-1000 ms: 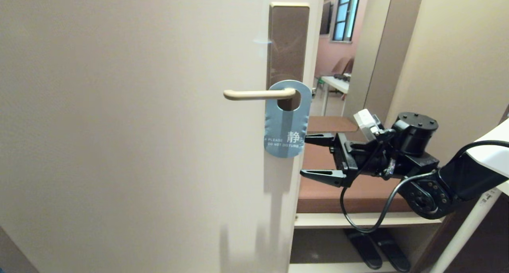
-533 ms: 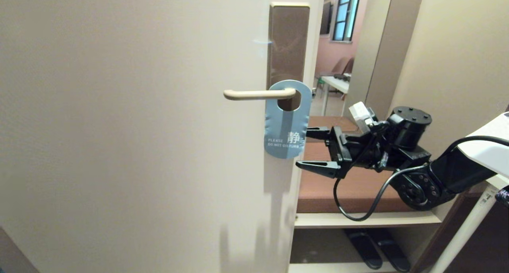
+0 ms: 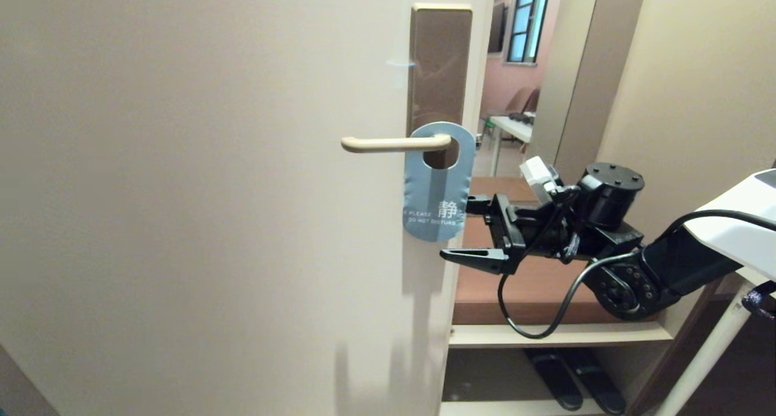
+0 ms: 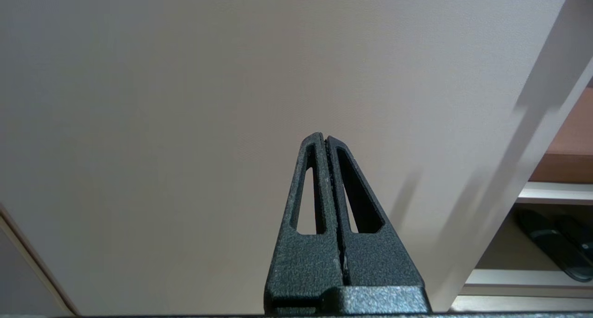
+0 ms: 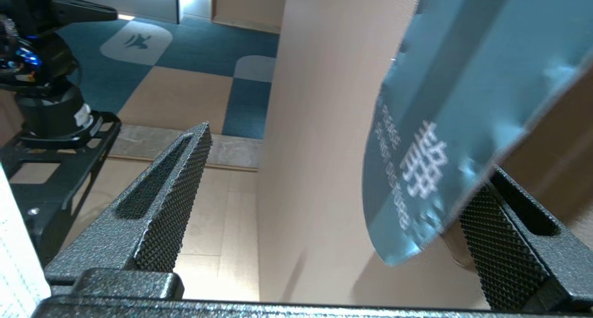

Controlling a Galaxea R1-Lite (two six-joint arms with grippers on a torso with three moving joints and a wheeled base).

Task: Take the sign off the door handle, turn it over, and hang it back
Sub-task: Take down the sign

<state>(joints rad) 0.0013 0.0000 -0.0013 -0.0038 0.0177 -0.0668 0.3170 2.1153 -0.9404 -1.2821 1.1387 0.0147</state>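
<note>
Our right gripper point(image 3: 462, 229) has crept left, its wide-open, empty fingers now straddling the lower right edge of the sign point(image 3: 438, 182), which still hangs blue-face-out on the door handle point(image 3: 395, 143); the grasp looks imminent.

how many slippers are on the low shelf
2, side by side on the bottom shelf right of the door: one slipper nearer the door, the other slipper beside it. More may be hidden.

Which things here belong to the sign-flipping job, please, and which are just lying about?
Job: sign, blue face out; handle it hangs on; open right hand at its lower edge.
Lying about: slippers, shelf, table, shut left hand.
</note>
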